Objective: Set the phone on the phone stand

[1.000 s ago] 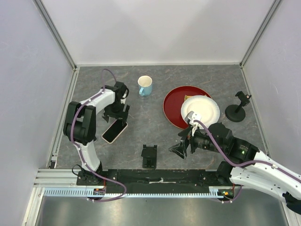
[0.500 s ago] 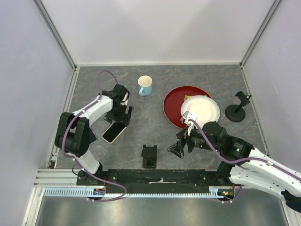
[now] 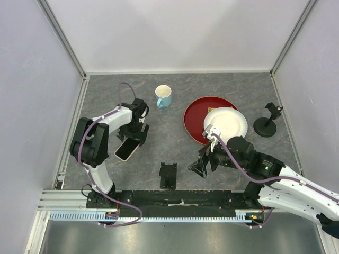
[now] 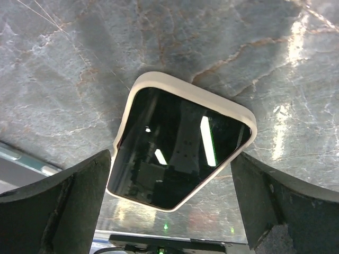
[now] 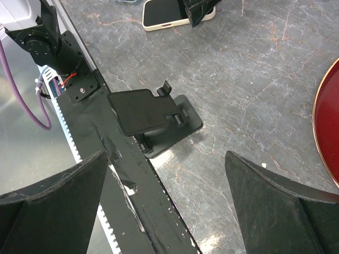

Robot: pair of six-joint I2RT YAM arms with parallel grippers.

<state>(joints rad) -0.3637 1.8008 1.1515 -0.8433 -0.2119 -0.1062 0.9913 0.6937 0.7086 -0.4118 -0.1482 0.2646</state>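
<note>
Near left edge: slim dark-screened smartphone in pinkish-cream case, flat and screen-up on grey marbled worktop | over it: left gripper, fingers spread wide, one either side of smartphone | middle of near edge: small black folding wedge stand, well apart from smartphone | just right of stand: right gripper, fingers apart, holding nothing

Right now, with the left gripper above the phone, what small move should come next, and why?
Probably lower the left gripper slightly, then close it: its open jaws straddle the phone, which lies flat on the table, not yet gripped.
</note>
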